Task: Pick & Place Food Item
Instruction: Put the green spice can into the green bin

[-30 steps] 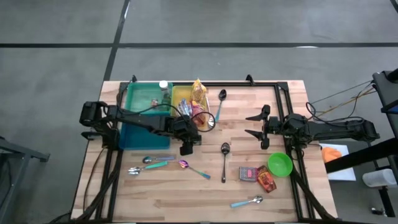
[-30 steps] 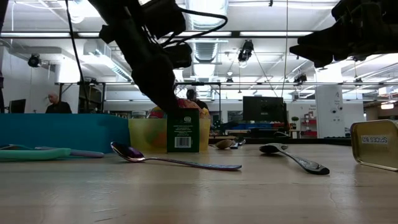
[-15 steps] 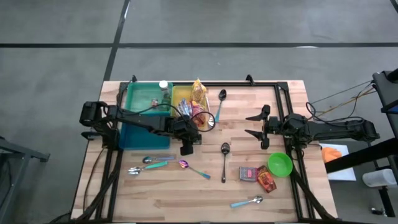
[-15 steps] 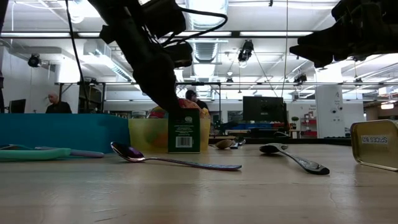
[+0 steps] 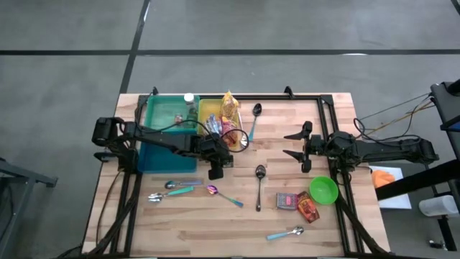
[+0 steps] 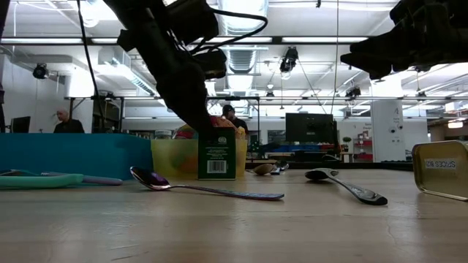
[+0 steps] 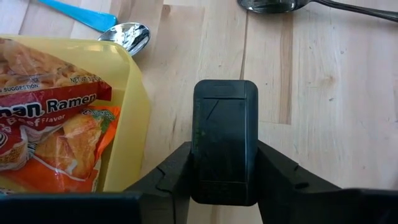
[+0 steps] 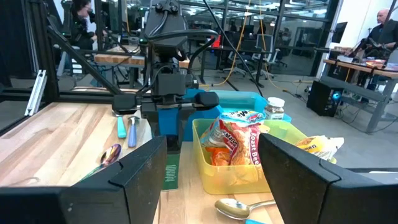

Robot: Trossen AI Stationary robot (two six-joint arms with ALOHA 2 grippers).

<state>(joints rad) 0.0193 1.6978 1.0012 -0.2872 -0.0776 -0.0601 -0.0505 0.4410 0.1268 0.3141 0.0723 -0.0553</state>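
A dark green box (image 6: 216, 153) with a barcode stands upright on its bottom on the wooden table, just on the near side of the yellow bin (image 5: 209, 114). My left gripper (image 5: 215, 170) comes down on it from the table's left and is shut on it; in the left wrist view the box's dark top (image 7: 225, 143) fills the gap between the fingers. My right gripper (image 5: 295, 144) hangs open and level over the table's right half, pointing toward the left arm, with nothing between its fingers. My left gripper pinches the box by its two broad sides (image 7: 200, 171), near the top, between its two fingers (image 7: 176, 171). The fingers slant down from the table's left. The box stays upright with its bottom on the table.
The yellow bin holds ramen packets (image 7: 43, 118); a teal bin (image 5: 162, 135) adjoins it on the left. Several spoons (image 5: 259, 183) lie about the table's middle and near side. A green bowl (image 5: 323, 190), a red box (image 5: 287, 201) and an orange packet (image 5: 308, 209) sit at near right.
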